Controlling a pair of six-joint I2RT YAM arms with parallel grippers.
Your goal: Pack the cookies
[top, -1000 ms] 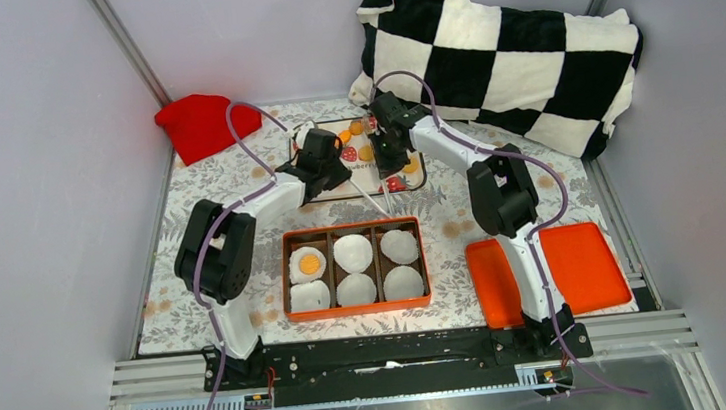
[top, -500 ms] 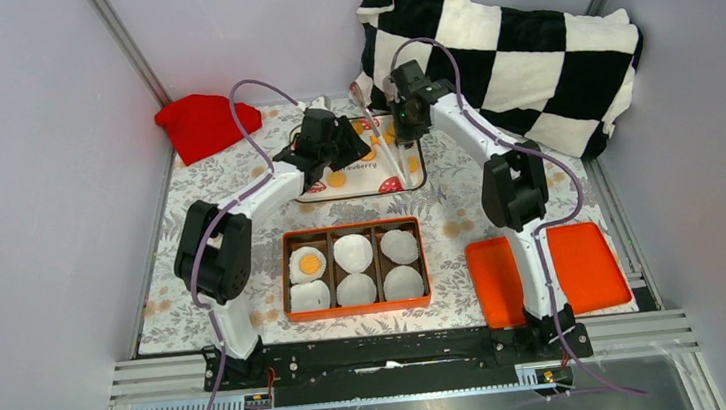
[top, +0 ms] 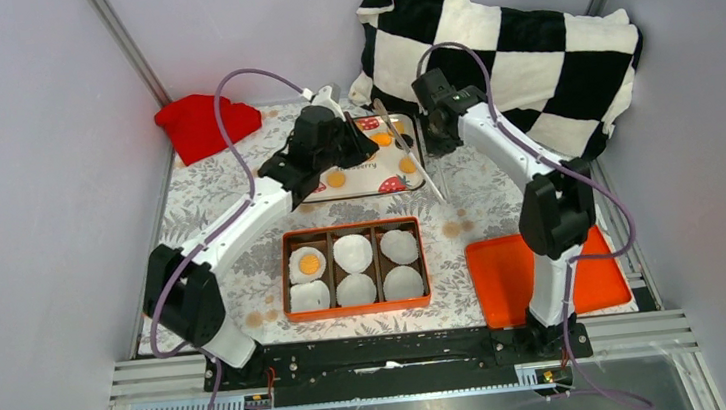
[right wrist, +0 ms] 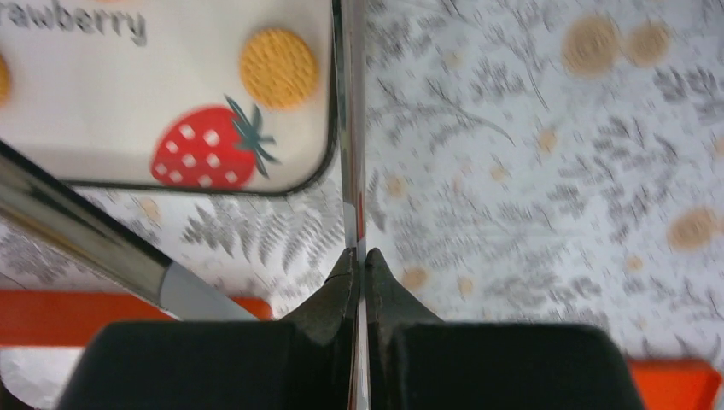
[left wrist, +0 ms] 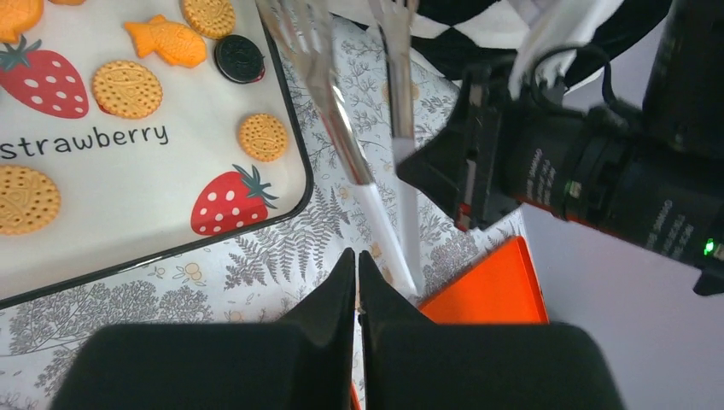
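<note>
**A:** Setting, biggest first?

**B:** Checkered blanket (top: 504, 41) at the back right, on a flowered tablecloth (top: 207, 195). An orange lid (top: 596, 263) lies at the near right. An orange box (top: 357, 311) sits near centre with six compartments, each lined with a paper cup (top: 353, 253). A white tray (top: 362, 180) with strawberry prints sits behind the box.

**A:** Right gripper?

**B:** The right gripper (right wrist: 359, 265) is just off the tray's right edge. Its fingers are pressed tight on one thin blade of the tongs (left wrist: 337, 111), seen edge-on. The second blade hangs free beside it. The forked tips point towards the back and the white joined end towards the lid.

**A:** Left gripper?

**B:** The left gripper (left wrist: 357, 269) is above the tray's right side. Its fingers are closed to a hairline and nothing shows between them. The tongs' joined end is well away from the fingertips, to the front right of them.

**A:** Cookies?

**B:** Most of the cookies (left wrist: 126, 88) lie loose on the tray. They are orange-yellow rounds, plus a black cookie (left wrist: 239, 57) and a fish cookie (left wrist: 166, 40). One round sits in the box's back-left cup.
</note>
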